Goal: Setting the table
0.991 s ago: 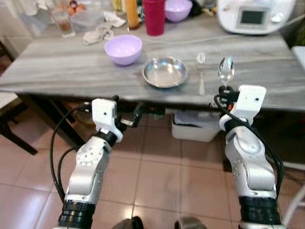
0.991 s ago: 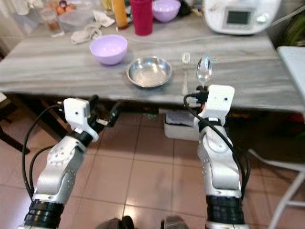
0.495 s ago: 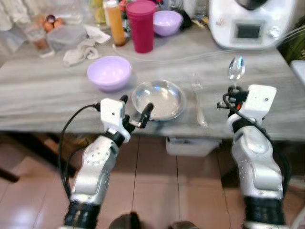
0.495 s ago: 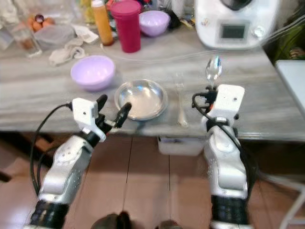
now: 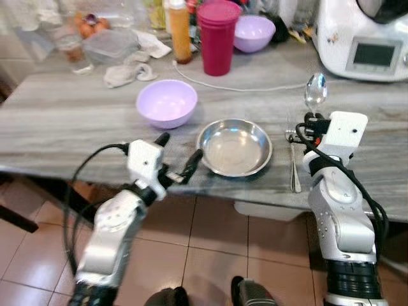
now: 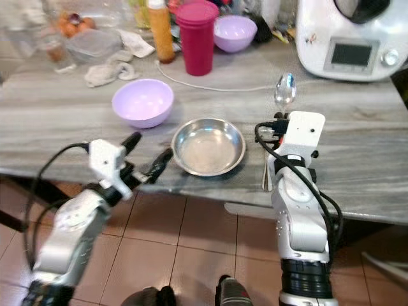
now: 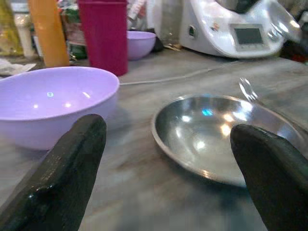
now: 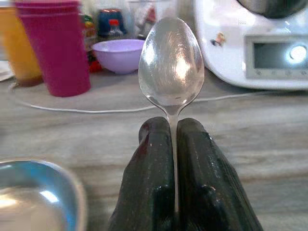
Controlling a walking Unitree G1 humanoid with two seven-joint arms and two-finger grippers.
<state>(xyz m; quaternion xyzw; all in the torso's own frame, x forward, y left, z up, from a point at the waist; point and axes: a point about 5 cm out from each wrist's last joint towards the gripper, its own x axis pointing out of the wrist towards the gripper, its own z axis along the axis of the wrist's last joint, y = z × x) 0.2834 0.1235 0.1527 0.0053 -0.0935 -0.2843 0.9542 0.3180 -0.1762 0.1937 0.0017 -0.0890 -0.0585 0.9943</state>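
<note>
On our left, the left gripper [image 5: 180, 155] hangs wide open and empty at the table [image 5: 64, 121] edge, facing the steel bowl [image 5: 234, 146]. A fork [image 5: 294, 167] lies just right of that bowl. Our right gripper [image 8: 172, 144] pinches the spoon [image 8: 171, 62] upright; we should lower it flat beside the fork, handle toward us.

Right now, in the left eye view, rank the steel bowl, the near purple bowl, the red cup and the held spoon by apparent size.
1. steel bowl
2. near purple bowl and red cup: too alike to rank, and the cup stands farther back
3. spoon, in the right claw
</note>
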